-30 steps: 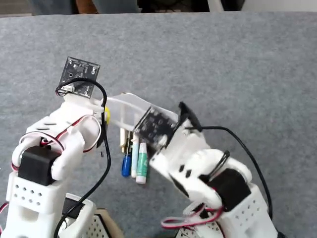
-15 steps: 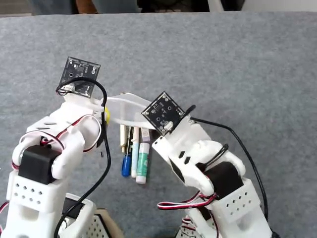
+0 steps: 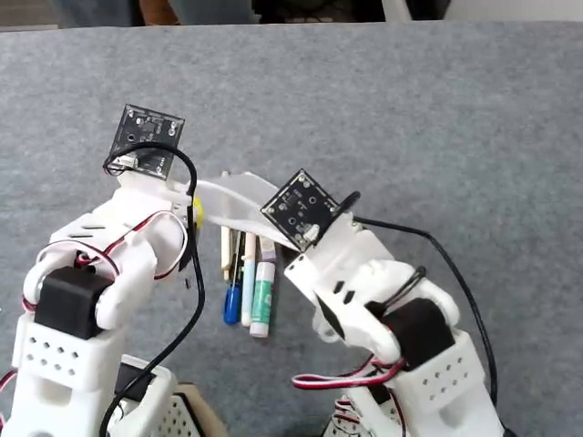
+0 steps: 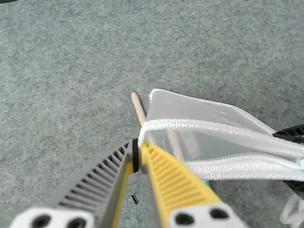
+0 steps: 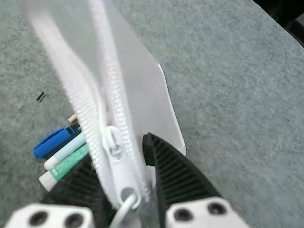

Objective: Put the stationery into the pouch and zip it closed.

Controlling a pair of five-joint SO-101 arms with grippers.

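Observation:
A translucent white pouch (image 3: 232, 202) hangs above the grey table between my two arms. My left gripper (image 4: 138, 154) is shut on one corner of the pouch (image 4: 204, 137), yellow finger (image 4: 173, 178) against grey finger. My right gripper (image 5: 121, 156) is shut on the other end of the pouch, with the white zipper pull (image 5: 114, 142) between its black fingers. On the table below lie a pencil (image 3: 225, 250), a blue pen (image 3: 233, 300) and a white-and-green glue stick (image 3: 262, 300). The blue pen (image 5: 54, 141) and glue stick (image 5: 64, 165) also show in the right wrist view, beside the pouch.
The grey felt table (image 3: 437, 118) stretches open behind and to the right of the arms. A tiny black speck (image 5: 41, 96) lies on the felt near the stationery. Both arm bases stand at the table's near edge.
The right arm's wrist has turned and risen, bringing its camera board up over the pouch's end. The pouch's right end has lifted slightly. The left arm has kept still.

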